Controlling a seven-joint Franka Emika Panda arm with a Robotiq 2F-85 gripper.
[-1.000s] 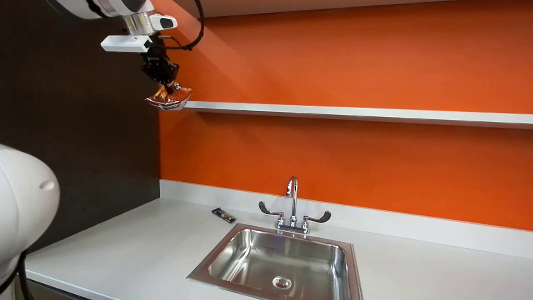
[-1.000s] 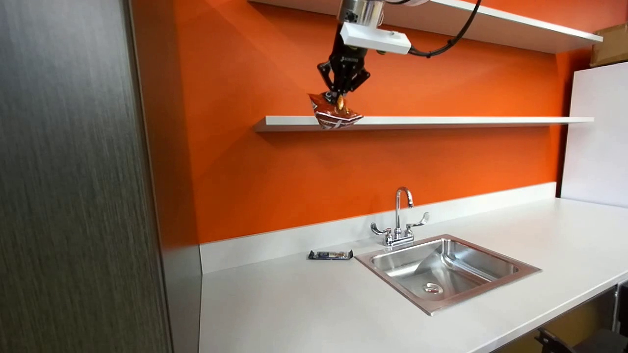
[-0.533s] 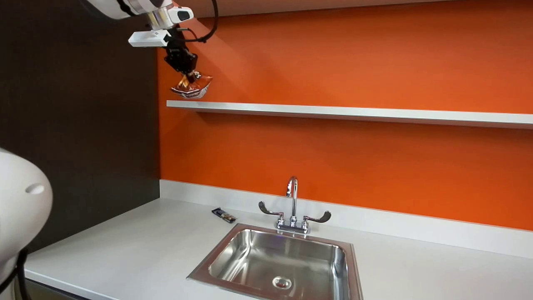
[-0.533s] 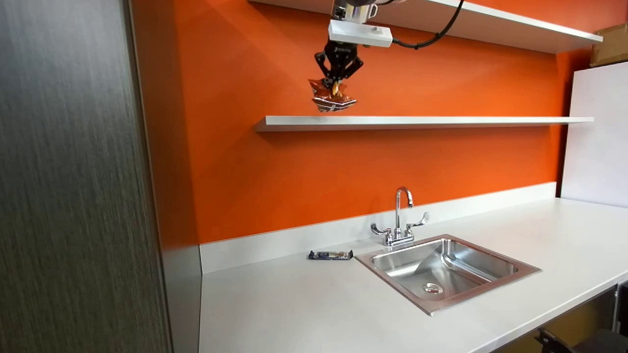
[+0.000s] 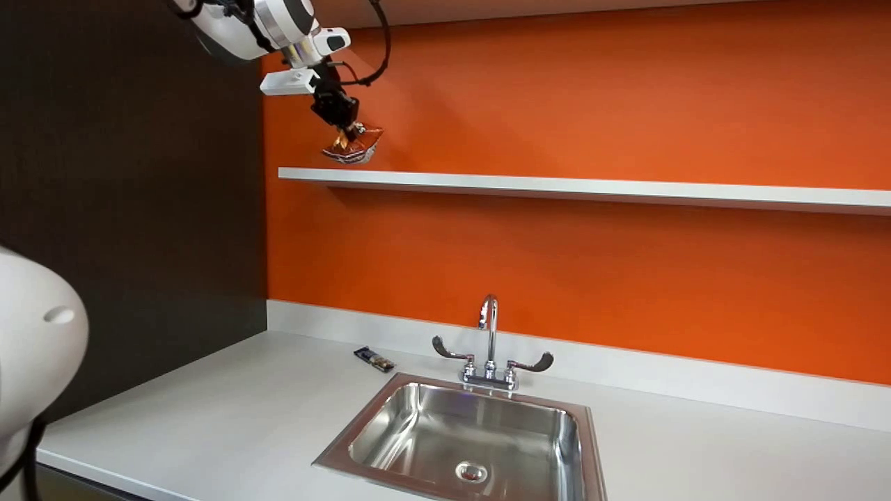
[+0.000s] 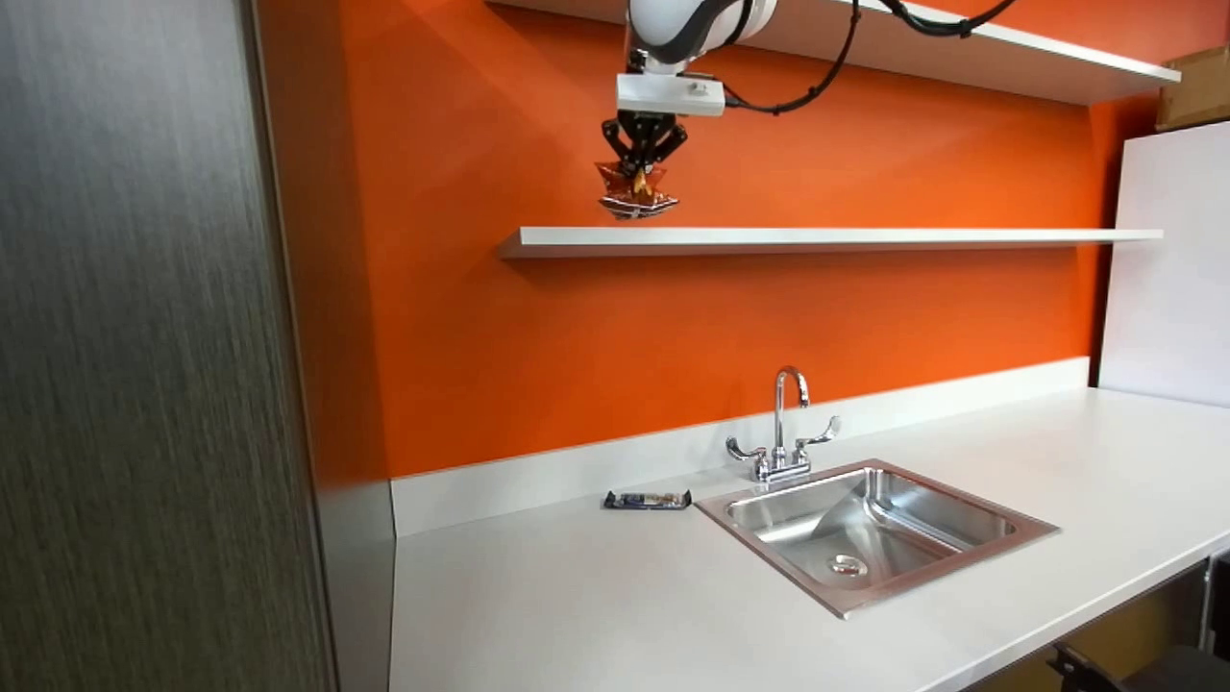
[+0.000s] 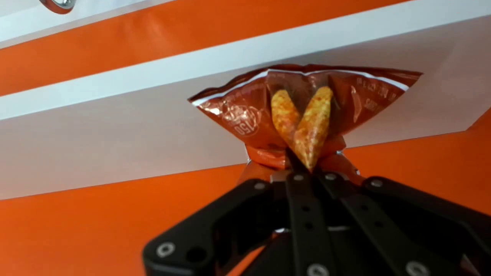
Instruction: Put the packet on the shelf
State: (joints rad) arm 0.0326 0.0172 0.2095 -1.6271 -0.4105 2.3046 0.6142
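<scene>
Orange wall [image 5: 592, 268] behind; end effector [image 7: 310, 171] clamps packet [image 7: 301, 117]: glossy orange-red, crinkled, white edge stripe, two yellow wedges.

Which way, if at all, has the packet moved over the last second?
Yes: in an exterior view, the packet has moved right and up relative to the shelf, no longer covering its left end.

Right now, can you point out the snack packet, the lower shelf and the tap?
Snack packet [image 7: 302, 96]: wrist view, middle of its fanned-out end.
Lower shelf [image 6: 834, 235]: in an exterior view, middle of its front edge.
Tap [image 5: 493, 342]: in an exterior view, upright pipe of its spout.
</scene>
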